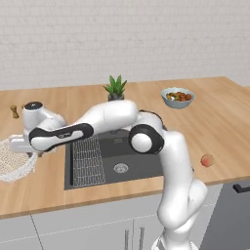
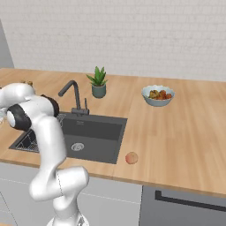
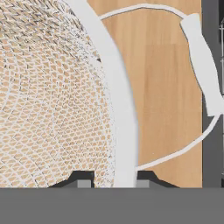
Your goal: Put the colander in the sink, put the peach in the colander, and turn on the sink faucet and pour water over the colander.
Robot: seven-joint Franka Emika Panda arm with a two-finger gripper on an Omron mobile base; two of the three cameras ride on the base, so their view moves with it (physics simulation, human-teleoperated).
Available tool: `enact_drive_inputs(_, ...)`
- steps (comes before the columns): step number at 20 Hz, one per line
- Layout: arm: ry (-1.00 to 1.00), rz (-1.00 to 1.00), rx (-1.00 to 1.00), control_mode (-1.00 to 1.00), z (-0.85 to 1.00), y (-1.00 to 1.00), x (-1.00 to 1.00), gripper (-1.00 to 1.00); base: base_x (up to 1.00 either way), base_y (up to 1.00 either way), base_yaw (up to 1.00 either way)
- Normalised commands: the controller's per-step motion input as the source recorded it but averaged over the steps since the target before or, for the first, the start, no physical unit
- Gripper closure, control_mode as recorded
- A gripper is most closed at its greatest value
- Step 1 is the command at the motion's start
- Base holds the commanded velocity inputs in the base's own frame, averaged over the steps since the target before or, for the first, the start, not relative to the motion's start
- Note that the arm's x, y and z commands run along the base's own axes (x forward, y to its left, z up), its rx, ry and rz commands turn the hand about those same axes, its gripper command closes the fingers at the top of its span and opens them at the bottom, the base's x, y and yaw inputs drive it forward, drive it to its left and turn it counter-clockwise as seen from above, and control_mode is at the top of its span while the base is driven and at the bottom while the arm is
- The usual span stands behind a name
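Note:
The colander (image 1: 10, 165), a wide white mesh bowl, sits on the counter left of the sink (image 1: 132, 155). My gripper (image 3: 114, 180) is shut on the colander's rim (image 3: 124, 131), one fingertip inside the mesh and one outside; its wire side handle (image 3: 201, 61) lies beyond. In the left base view the gripper (image 1: 35, 153) is at the bowl's right edge, under the forearm. The peach (image 1: 207, 160) (image 2: 131, 158) lies on the counter right of the sink (image 2: 95, 132), near the front edge. The sink faucet (image 2: 73, 90) stands behind the basin.
A wire rack (image 1: 88, 161) fills the sink's left part. A potted plant (image 1: 115, 88) stands behind the sink, and a bowl of mixed fruit (image 1: 177, 96) sits at the back right. A small brown object (image 1: 14, 111) stands at the far left.

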Motion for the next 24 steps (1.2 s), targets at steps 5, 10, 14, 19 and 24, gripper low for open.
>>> enact_drive_inputs(5, -0.17, -0.01, 0.23, -1.0, 0.9, -0.56, -0.75, 1.0, 0.0, 0.0, 0.0)
enact_drive_inputs(10, -0.08, -0.03, 0.17, -1.0, 0.7, -0.74, -0.65, 1.0, 0.0, 0.0, 0.0)
enact_drive_inputs(14, -0.06, -0.04, 0.05, -1.0, 0.06, -0.96, -0.73, 1.0, 0.0, 0.0, 0.0)
enact_drive_inputs(19, -0.05, -0.03, 0.02, -1.0, 0.08, -0.98, -0.58, 1.0, 0.0, 0.0, 0.0)
enact_drive_inputs(24, 0.03, -0.09, -0.07, -1.0, 0.58, -0.52, -0.06, 1.0, 0.0, 0.0, 0.0)
